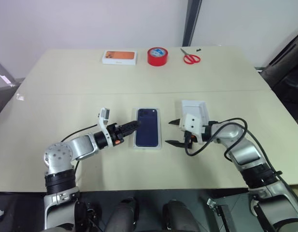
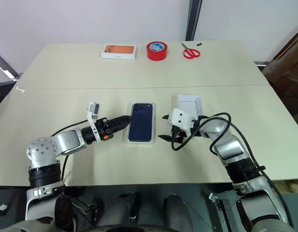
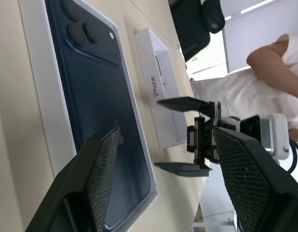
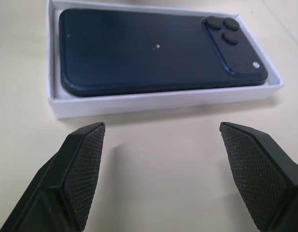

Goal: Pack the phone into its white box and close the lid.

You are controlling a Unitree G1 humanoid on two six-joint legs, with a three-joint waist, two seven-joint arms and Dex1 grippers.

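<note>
Flanking phone (image 1: 148,127) in white box (image 1: 137,143), both grippers open, apparently empty.

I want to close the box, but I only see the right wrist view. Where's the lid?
Observer: The lid lies open side up, right of the white box, partly behind your right fingers.
Operator: Is the other hand in the way?
Observer: The left fingers are open and hold nothing, at the box's left edge.
Operator: Anything else on the table?
Observer: Red tape and scissors lie at the far edge.
</note>
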